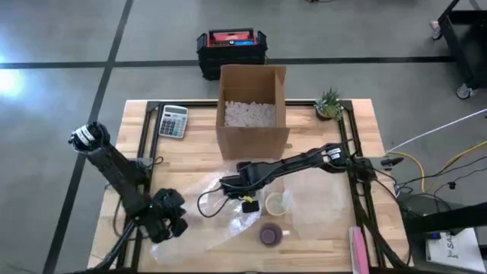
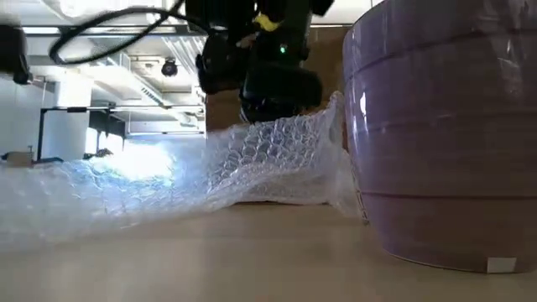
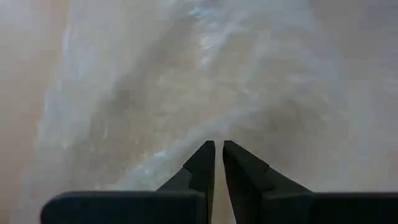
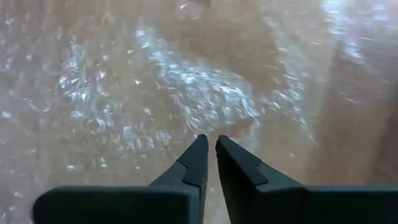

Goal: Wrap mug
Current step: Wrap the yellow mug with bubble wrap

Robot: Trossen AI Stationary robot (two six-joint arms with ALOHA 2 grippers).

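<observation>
You're at the wrap-gathering step: right hand (image 4: 209,142) nearly closed above the bubble wrap (image 1: 221,199), empty, left hand (image 3: 217,148) nearly closed, empty; next, draw it over the mug (image 1: 271,234)

High view: overhead, facing down at an angle, far enough to take in the whole surface (image 1: 190,156) and surrounding floor.
Low view: at surface height, facing level across into the room, very close to the mug (image 2: 445,134), which fills its right side.
Left wrist view: close above the bubble wrap (image 3: 186,81), looking past its own fingers (image 3: 202,163).
Right wrist view: likewise close over bubble wrap.
Shared: all four views take in the bubble wrap; high and low views both show the mug.
</observation>
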